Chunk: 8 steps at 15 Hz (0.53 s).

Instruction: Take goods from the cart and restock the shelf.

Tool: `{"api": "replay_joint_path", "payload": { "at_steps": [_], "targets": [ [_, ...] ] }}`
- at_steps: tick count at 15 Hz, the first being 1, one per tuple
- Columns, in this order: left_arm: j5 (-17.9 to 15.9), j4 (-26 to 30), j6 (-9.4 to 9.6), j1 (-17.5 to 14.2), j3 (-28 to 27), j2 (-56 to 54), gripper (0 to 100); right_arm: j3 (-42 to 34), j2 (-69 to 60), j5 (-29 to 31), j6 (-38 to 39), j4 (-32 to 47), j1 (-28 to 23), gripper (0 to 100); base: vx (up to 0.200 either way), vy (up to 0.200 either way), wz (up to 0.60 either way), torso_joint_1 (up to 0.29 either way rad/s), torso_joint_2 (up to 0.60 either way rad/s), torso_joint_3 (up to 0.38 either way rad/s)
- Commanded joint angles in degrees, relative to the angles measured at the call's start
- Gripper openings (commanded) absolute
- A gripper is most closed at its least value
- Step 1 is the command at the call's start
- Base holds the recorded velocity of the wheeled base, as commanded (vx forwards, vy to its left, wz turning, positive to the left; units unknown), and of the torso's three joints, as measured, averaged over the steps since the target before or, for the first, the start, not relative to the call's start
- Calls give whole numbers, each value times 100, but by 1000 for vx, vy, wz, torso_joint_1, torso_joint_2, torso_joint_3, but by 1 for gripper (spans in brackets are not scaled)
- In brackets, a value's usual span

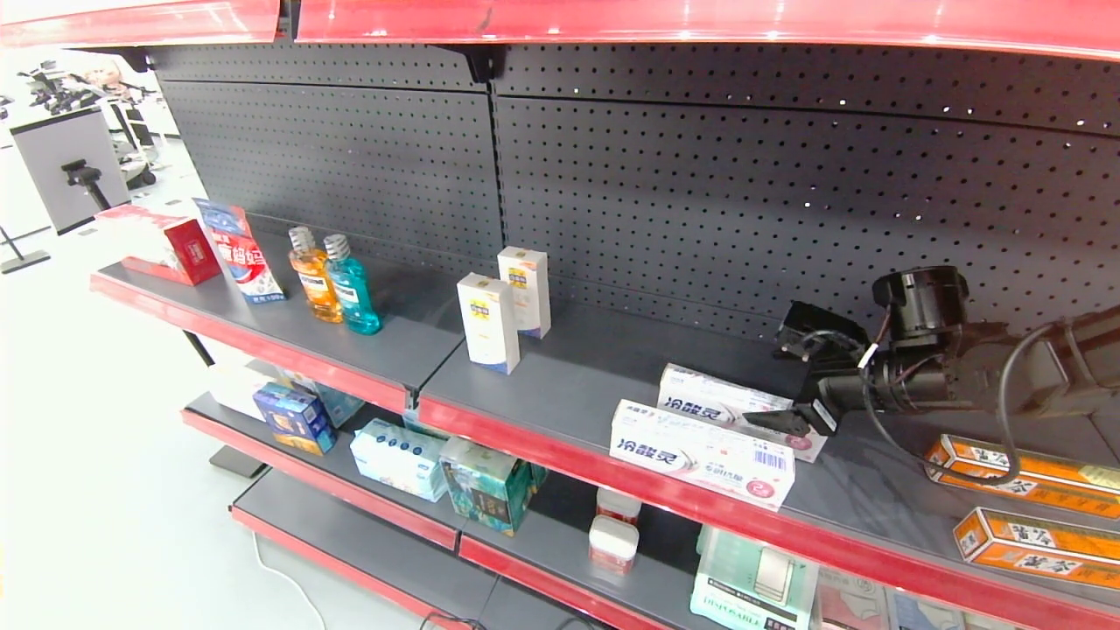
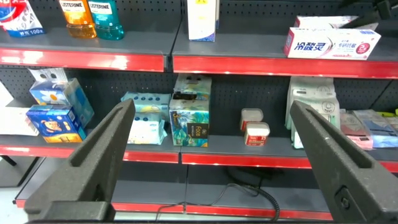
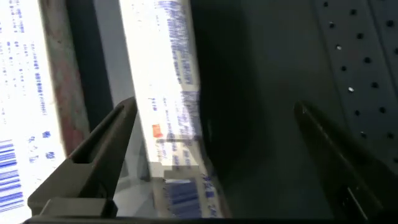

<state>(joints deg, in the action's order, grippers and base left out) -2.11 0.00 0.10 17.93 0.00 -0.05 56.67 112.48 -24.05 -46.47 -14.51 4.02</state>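
Observation:
Two white toothpaste boxes lie on the grey shelf [image 1: 577, 376] near its red front edge, one in front [image 1: 700, 455] and one behind it [image 1: 722, 398]. My right gripper [image 1: 794, 376] hovers at the right end of the rear box, open, with one finger toward the pegboard and one by the box. In the right wrist view the rear box [image 3: 177, 124] lies inside the open right gripper [image 3: 211, 162], close to one finger; the front box [image 3: 18, 93] is beyond it. My left gripper [image 2: 211, 165] is open and empty, held back from the shelving, facing the lower shelves.
Two upright white boxes [image 1: 503, 306] stand mid-shelf. Orange and teal mouthwash bottles [image 1: 337, 280], a pouch and a red box [image 1: 166, 249] are at the left. Orange boxes [image 1: 1024, 499] lie at the right. Lower shelves hold tissue packs and cartons [image 2: 189, 115].

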Motion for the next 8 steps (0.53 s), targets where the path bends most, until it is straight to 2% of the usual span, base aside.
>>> {"api": "replay_joint_path", "payload": {
  "at_steps": [1, 8],
  "targets": [
    [0, 0, -1, 0, 0, 5, 100, -25, -209, -3, 68, 0, -86, 100, 0, 0, 0, 0, 0, 0],
    [0, 0, -1, 0, 0, 5, 100, -754, -965, -161, 288, 0, -253, 100, 0, 0, 0, 0, 0, 0]
  ]
}}
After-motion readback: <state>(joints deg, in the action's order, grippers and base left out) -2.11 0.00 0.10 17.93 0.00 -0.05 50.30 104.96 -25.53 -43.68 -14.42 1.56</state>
